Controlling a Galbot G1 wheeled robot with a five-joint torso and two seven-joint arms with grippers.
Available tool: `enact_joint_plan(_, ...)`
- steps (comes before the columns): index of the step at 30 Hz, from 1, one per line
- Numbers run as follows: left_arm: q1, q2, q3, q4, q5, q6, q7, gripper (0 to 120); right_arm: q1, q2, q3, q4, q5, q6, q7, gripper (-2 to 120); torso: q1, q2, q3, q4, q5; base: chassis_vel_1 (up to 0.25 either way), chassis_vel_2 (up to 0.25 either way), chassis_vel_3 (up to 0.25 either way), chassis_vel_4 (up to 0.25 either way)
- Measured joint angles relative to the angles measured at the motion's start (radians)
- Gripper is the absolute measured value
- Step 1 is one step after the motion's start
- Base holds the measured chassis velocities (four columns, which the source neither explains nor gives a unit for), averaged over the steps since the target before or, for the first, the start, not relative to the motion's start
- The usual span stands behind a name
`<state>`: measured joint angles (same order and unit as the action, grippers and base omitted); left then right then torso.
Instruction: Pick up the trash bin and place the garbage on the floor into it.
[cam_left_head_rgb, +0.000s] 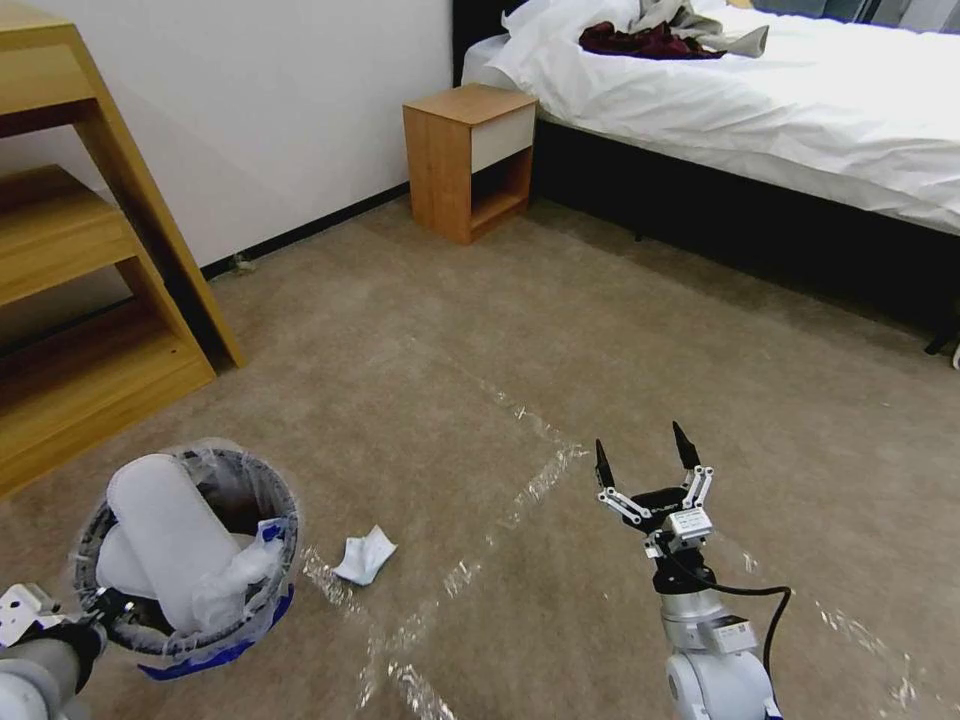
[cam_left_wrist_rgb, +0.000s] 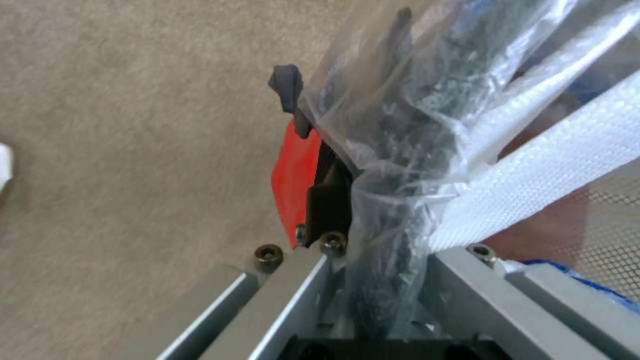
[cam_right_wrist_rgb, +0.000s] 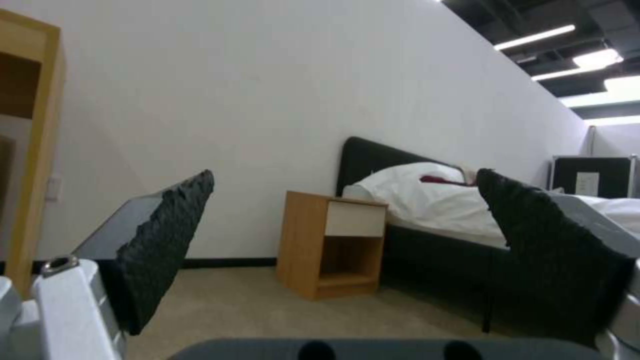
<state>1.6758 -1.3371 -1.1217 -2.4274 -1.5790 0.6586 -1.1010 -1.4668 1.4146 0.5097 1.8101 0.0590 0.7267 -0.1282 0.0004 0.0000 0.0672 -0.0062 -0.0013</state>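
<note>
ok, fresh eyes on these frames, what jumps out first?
The trash bin, held off the carpet low on the robot's left by the left end effector clamped on its bag-lined rim, with white slippers inside. Next, the right end effector, open and empty, pointing toward the bed. A crumpled white paper lies on the floor beside the bin.

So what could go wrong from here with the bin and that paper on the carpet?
1. The left pincer grips the trash bin only at its rim, through crinkly liner, so it may slip or tilt.
2. White slippers stick up from the bin and could tip out.
3. The open right pincer is raised away from the crumpled paper, so a reach might nudge the bin.
</note>
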Motion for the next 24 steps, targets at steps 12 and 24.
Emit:
enact_joint_plan(12, 0.001, 0.001, -0.008, 0.000, -0.001, -0.004, -0.002, 0, 0.017, -0.007, -0.004, -0.005, -0.006, 0.002, 0.009, 100, 0.000, 0.000, 0.000, 0.0000, 0.0000, -0.081, 0.071, 0.082, -0.080)
enact_joint_plan(24, 0.005, 0.011, -0.033, 0.006, -0.003, -0.007, -0.003, 0, 0.065, -0.096, -0.050, -0.011, 0.044, -0.007, -0.031, 100, 0.000, 0.000, 0.000, -0.0001, 0.0000, 0.000, 0.000, 0.000, 0.000)
